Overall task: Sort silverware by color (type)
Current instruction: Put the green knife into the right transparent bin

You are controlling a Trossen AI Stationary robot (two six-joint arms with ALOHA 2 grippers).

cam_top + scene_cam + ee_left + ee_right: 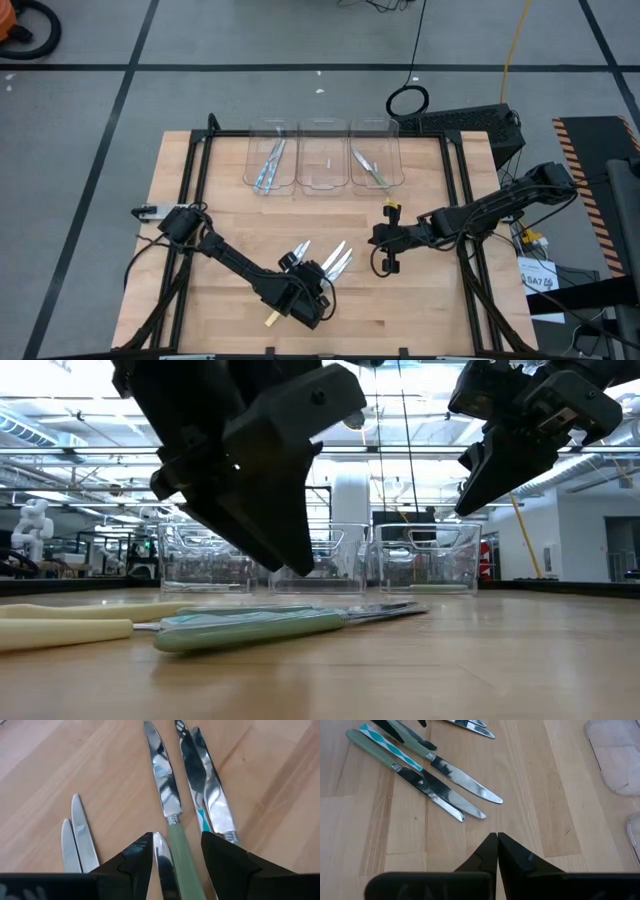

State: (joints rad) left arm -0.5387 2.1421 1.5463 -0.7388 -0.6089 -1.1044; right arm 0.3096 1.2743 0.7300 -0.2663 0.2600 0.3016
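You have three clear bins [323,160] at the table's far edge — left and right ones hold silverware, count unclear. Left gripper [176,857] — jaws apart, straddling a green-handled knife [184,865] among loose knives near the front; right gripper [497,851] closed, empty.

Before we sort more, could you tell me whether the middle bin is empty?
Empty: the middle bin shows no utensils, unlike the bins beside it.

The knives [162,775] have mirror-glossy metal blades and smooth, satin plastic handles, two pale green [184,860]. The counter [440,300] beneath them is pale wood with visible grain. Beyond the knives, the bins [322,155] are clear glossy plastic.
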